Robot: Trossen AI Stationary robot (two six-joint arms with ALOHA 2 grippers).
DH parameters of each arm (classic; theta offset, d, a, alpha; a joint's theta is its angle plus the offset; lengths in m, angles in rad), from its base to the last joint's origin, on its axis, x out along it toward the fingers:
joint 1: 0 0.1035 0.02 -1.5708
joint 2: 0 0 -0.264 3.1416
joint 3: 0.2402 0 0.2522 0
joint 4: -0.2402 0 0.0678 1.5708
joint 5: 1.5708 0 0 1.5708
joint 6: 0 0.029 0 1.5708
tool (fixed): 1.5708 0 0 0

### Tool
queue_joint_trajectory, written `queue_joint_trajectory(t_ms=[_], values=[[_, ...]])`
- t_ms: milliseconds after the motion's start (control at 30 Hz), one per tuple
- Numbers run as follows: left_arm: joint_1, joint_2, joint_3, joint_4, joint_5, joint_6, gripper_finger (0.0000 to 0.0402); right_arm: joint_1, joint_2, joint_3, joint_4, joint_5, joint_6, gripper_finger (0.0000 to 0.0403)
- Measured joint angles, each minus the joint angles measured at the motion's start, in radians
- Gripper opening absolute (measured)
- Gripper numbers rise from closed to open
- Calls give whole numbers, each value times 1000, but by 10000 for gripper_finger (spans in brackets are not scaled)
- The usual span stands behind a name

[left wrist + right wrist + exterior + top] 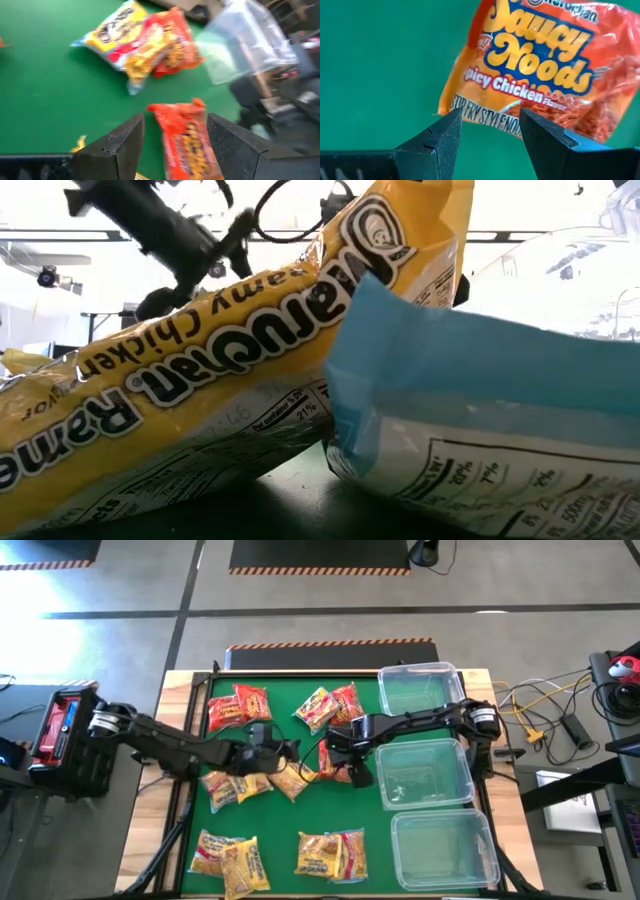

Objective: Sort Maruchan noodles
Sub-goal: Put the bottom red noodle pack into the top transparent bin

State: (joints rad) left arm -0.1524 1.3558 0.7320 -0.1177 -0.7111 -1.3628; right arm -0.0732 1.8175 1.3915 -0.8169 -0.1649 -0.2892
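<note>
Maruchan noodles packets lie scattered on the green mat [200, 740]: red ones [238, 705] and a mixed heap [330, 705] at the back, yellow ones [235, 785] in the middle and at the front [225, 860]. An orange-red Saucy Noods packet [540, 65] lies flat mid-table. My right gripper [490, 125] hovers open over its near edge, pointing steeply down. From the left, my left gripper [175, 130] stands open and slants down toward the same packet [185, 140], which shows between its fingers farther off. I see neither gripper touching it.
Three clear plastic bins stand in a row along the table's right side: back [420, 690], middle [428, 772] and front [445, 850]. In the low view a yellow packet [200, 380] and a blue-and-white one [480, 410] fill the foreground. The two grippers stand close together.
</note>
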Motion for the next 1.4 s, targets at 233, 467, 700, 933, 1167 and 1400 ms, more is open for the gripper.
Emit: queue_joint_trajectory(t_ms=[233, 467, 700, 933, 1167, 1400], values=[[89, 51, -9, 19, 152, 66, 201, -19, 0, -40, 11, 7, 70, 191], [109, 176, -9, 234, 247, 136, 201, -19, 0, -78, 70, 4, 110, 191], [115, 337, -9, 482, 311, 137, 201, -19, -1, -89, 101, 5, 134, 191], [112, 375, -8, 510, 337, 104, 201, -19, -1, -105, 101, 6, 133, 191], [112, 372, -8, 512, 337, 105, 201, -19, -2, -135, 110, 7, 133, 191], [112, 372, -8, 554, 337, 105, 201, -19, -2, -141, 130, 7, 133, 191]])
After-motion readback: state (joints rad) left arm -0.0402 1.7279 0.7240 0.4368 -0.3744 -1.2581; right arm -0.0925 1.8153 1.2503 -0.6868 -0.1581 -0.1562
